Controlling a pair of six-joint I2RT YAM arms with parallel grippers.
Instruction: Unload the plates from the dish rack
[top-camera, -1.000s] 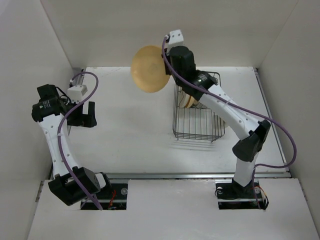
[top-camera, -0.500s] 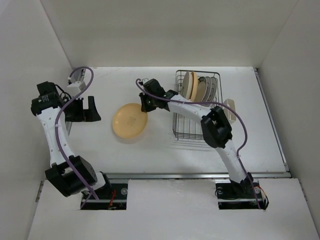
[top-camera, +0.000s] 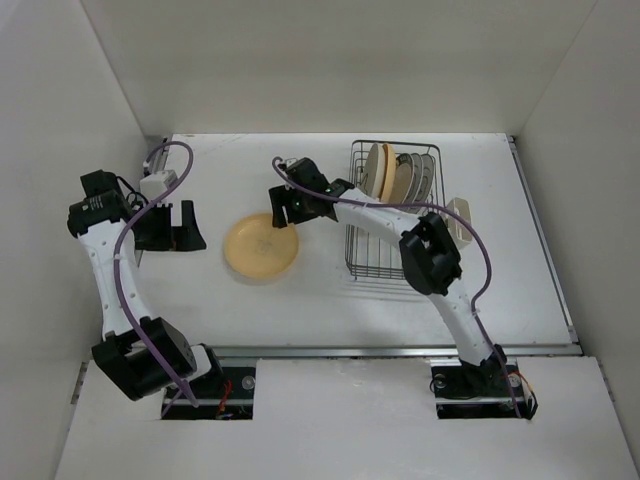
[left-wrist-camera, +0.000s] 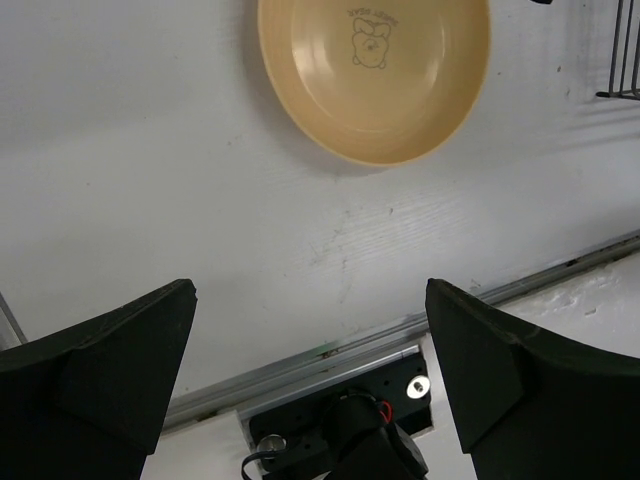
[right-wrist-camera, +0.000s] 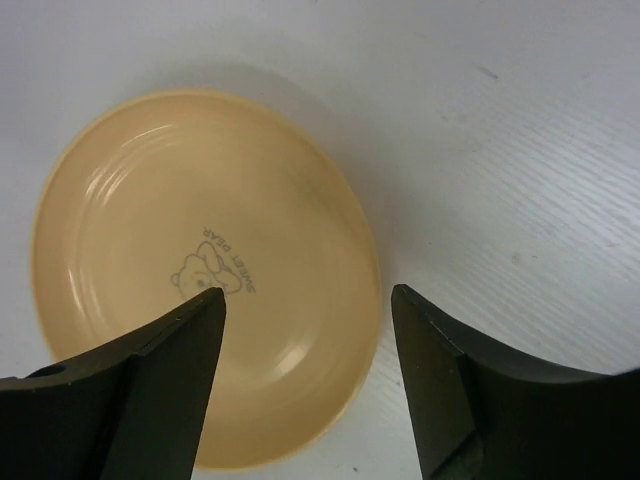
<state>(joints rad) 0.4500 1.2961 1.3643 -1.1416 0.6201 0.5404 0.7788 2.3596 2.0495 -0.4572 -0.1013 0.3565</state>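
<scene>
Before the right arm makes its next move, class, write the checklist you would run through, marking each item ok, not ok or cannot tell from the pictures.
1. Yellow plate lies flat on the table, face up: ok.
2. Right gripper open, gripping nothing: ok.
3. Its fingers lifted clear of the plate's rim: cannot tell.
4. Plate apart from the dish rack: ok.
5. Left gripper open, off to the side: ok.
6. Rack unloaded: not ok, several plates stand in it.
</scene>
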